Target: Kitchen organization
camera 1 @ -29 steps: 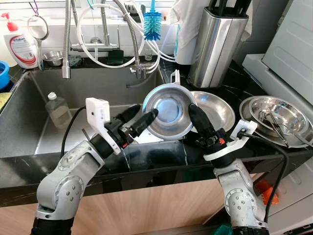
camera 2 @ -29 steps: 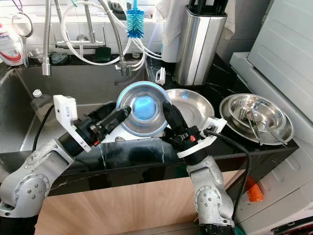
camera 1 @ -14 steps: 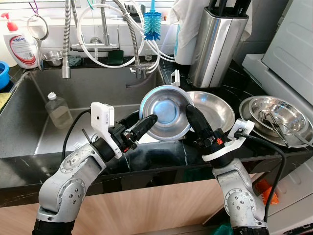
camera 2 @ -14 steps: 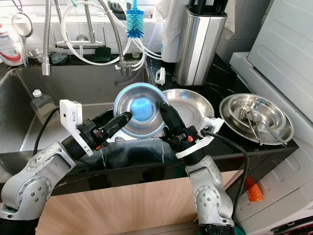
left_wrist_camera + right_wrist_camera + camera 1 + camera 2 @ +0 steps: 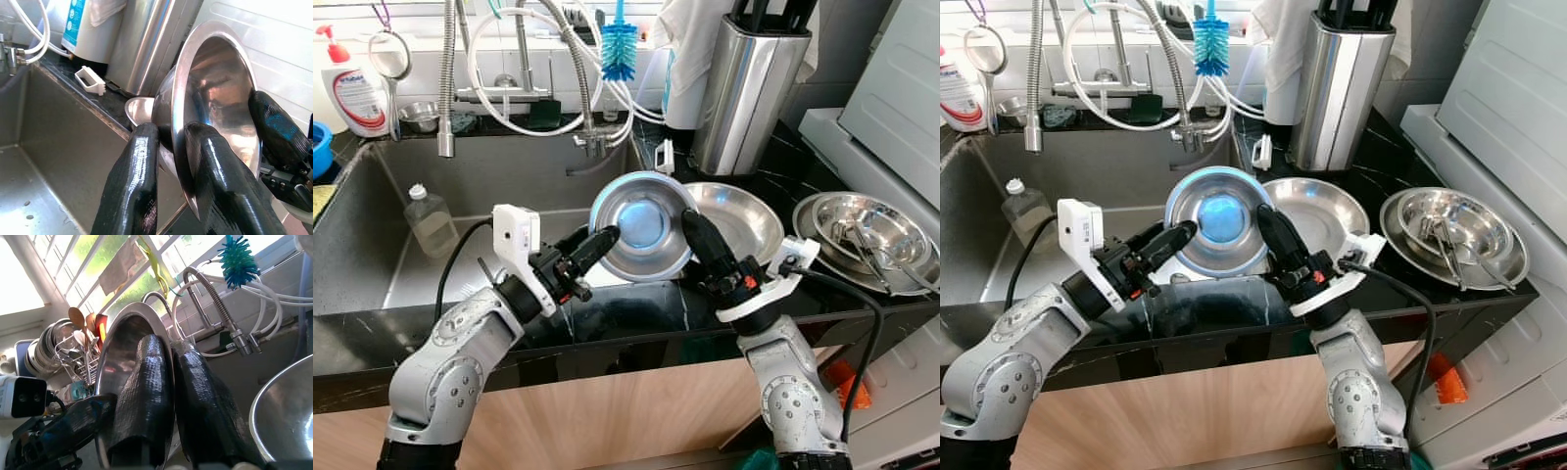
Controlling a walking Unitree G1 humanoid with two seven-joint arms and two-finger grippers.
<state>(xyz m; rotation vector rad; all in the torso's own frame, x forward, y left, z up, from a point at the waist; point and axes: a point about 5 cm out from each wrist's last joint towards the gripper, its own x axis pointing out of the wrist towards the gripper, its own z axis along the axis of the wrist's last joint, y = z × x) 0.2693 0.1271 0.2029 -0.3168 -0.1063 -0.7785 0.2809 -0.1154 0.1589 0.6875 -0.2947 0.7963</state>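
A small steel bowl [image 5: 641, 227] is held tilted on edge above the sink's right end, its hollow facing me. My left gripper [image 5: 604, 238] is shut on the bowl's left rim; in the left wrist view one finger lies behind the rim [image 5: 177, 122] and one inside the bowl. My right gripper [image 5: 689, 228] is shut on the right rim, with a finger [image 5: 146, 382] inside the bowl and the other behind it. A larger steel bowl [image 5: 744, 217] rests on the black counter just right of the held one.
The steel sink [image 5: 372, 245] holds a clear bottle [image 5: 429, 219]. Faucet hoses and a blue brush [image 5: 619, 44] hang behind. A steel knife block [image 5: 744, 88] stands at the back right. Stacked steel bowls with utensils [image 5: 867, 233] sit far right, next to a white appliance [image 5: 891, 88].
Both grippers have kept the bowl about where it was. The left arm has stayed at the bowl's rim.
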